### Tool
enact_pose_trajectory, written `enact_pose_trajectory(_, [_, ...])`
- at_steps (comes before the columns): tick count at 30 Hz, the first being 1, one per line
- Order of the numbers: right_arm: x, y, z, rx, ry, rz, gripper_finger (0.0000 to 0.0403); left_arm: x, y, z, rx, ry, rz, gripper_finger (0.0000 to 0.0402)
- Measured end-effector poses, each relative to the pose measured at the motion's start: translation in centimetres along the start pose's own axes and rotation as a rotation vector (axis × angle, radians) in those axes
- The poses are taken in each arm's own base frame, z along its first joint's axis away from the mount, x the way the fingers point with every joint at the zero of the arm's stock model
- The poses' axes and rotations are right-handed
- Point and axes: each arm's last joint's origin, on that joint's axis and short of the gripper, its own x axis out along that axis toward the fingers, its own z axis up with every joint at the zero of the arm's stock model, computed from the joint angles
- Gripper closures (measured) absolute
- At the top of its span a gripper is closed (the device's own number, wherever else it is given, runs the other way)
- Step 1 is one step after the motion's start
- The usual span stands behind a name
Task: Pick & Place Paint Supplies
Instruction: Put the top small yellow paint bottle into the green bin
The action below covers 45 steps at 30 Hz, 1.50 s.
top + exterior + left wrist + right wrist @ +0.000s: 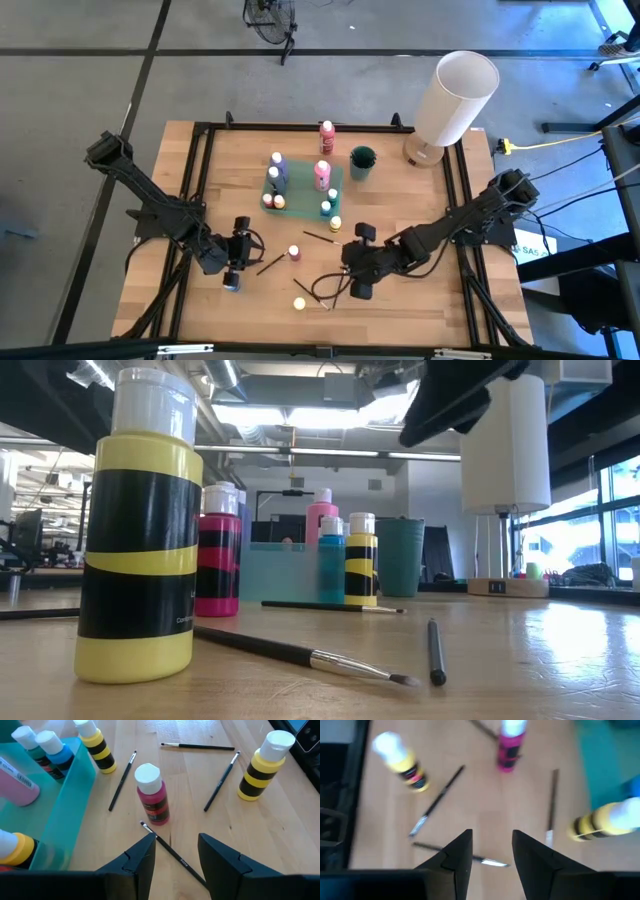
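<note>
Several white-capped bottles stand upright in a teal tray. On the table's wood stand a red bottle, a yellow one near the near edge, another yellow one beside the tray, and a pink one far back. Thin dark brushes lie flat around them. My left gripper is part open, well above a brush just short of the red bottle. My right gripper is part open above other brushes.
A dark green cup stands right of the tray. The big white cylinder rises on its wooden base at the far right corner. A black frame runs along the table's edges. Bare wood lies at the table's left and near right.
</note>
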Motion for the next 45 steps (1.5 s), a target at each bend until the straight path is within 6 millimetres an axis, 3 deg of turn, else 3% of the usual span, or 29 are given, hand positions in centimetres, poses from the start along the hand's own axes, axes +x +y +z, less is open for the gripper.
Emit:
enact_pose_trajectory(4, [0.2, -0.9, 0.4, 0.020, -0.054, -0.111, 0.0263, 0.0, 0.0, 0.0, 0.001, 0.000, 0.000, 0.0258])
enact_pose_trajectory(9, [0.5, -1.9, 0.9, 0.116, -0.058, -0.130, 0.0255, 0.0, 0.0, 0.0, 0.001, 0.001, 0.000, 0.0258])
enact_pose_trajectory(26, [1.4, -5.5, 1.7, 0.146, -0.010, -0.251, 0.0157, 0.0, 0.0, 0.0, 0.001, 0.001, -0.001, 0.0258])
enact_pose_trajectory(36, [1.4, -5.8, 1.6, 0.143, 0.009, -0.259, 0.0142, 0.0, 0.0, 0.0, 0.001, 0.001, -0.001, 0.0258])
enact_pose_trajectory(45, [3.4, -6.2, 0.7, 0.138, 0.038, -0.293, 0.0142, 0.0, 0.0, -0.1, -0.003, 0.008, -0.002, 0.0258])
